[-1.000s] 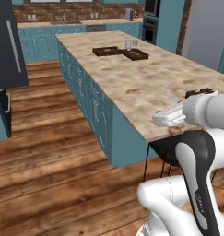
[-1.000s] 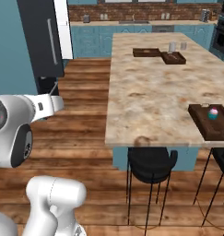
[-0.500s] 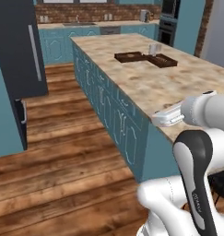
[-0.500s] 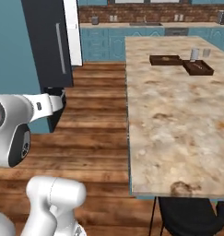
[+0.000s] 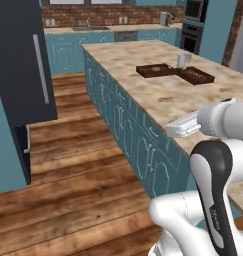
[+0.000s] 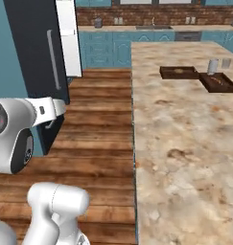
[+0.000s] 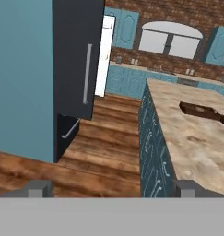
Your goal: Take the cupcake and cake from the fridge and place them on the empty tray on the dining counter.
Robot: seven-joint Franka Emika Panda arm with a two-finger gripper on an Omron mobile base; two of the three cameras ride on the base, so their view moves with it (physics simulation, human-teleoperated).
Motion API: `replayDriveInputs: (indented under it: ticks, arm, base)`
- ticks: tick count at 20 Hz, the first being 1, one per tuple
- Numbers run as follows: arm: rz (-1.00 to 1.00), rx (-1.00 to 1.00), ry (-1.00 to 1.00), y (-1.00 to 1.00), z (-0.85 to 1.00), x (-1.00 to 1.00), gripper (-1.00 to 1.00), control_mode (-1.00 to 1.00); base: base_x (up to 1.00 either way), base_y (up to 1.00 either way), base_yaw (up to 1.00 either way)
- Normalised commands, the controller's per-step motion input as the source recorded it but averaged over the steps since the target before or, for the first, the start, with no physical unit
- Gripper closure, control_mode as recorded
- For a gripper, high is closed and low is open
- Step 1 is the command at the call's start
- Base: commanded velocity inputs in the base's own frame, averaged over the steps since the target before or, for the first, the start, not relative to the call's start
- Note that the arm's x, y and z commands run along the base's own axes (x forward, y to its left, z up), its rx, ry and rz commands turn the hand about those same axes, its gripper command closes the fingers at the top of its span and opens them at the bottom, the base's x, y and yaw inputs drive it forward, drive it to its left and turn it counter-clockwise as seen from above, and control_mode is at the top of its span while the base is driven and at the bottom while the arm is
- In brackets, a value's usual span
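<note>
My gripper (image 7: 111,188) is open, its two dark fingertips (image 7: 38,188) wide apart with nothing between them. It is held over the wooden floor and looks toward the fridge (image 7: 72,60), a tall dark unit with a grey bar handle (image 7: 87,73); the white inside of an open door (image 7: 105,55) shows behind it. The fridge (image 5: 23,60) stands at the left, also in the right base view (image 6: 34,48). The dining counter (image 5: 158,97) with its beige marble top runs along my right (image 6: 185,124). The cupcake, the cake and the tray are out of view.
Two other dark brown trays (image 5: 155,70) (image 5: 195,75) and a glass (image 5: 182,60) sit at the counter's far end. Teal cabinets and a brick wall (image 6: 151,16) close the back. Wooden floor (image 5: 83,150) lies open between fridge and counter.
The whole picture has shifted: the base has driven along the counter toward the fridge, which now looms closer. A near tray with the cupcake has dropped out of the right base view.
</note>
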Motion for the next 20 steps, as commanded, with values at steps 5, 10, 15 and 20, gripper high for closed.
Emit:
replayDriveInputs:
  ticks: [5, 10, 15, 20]
  arm:
    - [0.00, 0.00, 0.00, 0.00, 0.00, 0.00, -1.00, 1.00]
    - [0.00, 0.00, 0.00, 0.00, 0.00, 0.00, -1.00, 1.00]
    - [0.00, 0.00, 0.00, 0.00, 0.00, 0.00, -1.00, 1.00]
    - [0.00, 0.00, 0.00, 0.00, 0.00, 0.00, -1.00, 1.00]
  base:
    - [1.00, 0.00, 0.00]
    - [1.00, 0.00, 0.00]
    - [1.00, -0.05, 0.02]
    - [1.00, -0.05, 0.04]
